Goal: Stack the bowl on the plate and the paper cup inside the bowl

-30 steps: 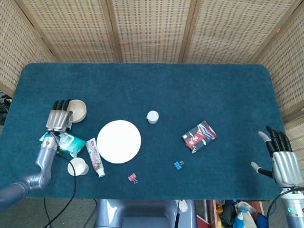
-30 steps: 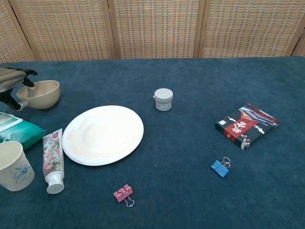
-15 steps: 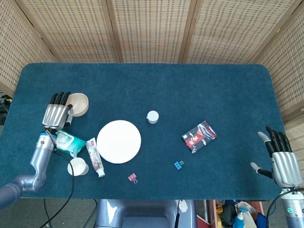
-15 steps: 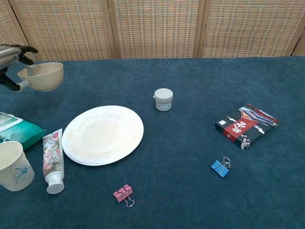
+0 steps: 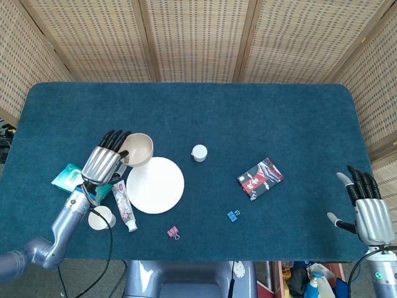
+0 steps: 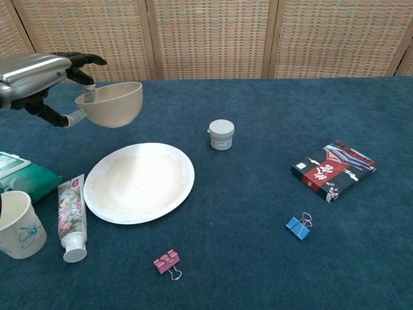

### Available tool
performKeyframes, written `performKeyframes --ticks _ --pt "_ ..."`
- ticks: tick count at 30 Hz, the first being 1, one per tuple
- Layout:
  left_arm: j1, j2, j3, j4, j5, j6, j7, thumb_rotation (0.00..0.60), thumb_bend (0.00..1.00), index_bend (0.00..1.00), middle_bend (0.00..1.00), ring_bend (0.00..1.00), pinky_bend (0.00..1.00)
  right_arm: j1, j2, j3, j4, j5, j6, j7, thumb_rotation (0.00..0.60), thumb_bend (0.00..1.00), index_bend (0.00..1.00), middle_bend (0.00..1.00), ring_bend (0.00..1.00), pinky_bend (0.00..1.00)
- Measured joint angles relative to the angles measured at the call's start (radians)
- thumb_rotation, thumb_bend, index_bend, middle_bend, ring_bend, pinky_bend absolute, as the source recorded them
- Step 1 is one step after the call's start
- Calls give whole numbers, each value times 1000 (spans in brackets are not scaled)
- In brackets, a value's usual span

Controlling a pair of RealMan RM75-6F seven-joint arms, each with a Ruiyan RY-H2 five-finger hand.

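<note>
The left hand (image 6: pixel 35 74) pinches the rim of the beige bowl (image 6: pixel 111 103), holding it in the air. The empty white plate (image 6: pixel 139 182) lies just below and nearer the robot than its fingertips; the paper cup (image 6: pixel 17 225) stands untouched nearer the robot. The right hand (image 5: pixel 367 208) rests spread, far off.
</note>
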Motion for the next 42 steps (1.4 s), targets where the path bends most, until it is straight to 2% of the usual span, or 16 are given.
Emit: performKeyframes --ticks 9,18,35,38,42 --pt "-5 -35 45 -43 51 -5 35 600 464 640 63 0 48 -2 2 3 2 3 4 12 600 125 102 0 0 0" --pt "0 -67 85 -16 62 -38 47 600 465 640 63 0 48 -3 4 6 3 6 4 21 600 125 102 0 0 0" --pt "-3 -83 110 18 52 -94 95 600 466 637 58 0 43 -5 7 9 3 9 8 31 600 126 102 0 0 0" --pt "-3 -86 111 23 52 -95 104 600 448 573 24 0 35 -5 7 10 3 10 7 32 600 126 102 0 0 0" --pt "-1 -87 108 20 43 -98 110 600 356 438 0 0 21 -5 6 10 3 9 8 31 600 125 102 0 0 0"
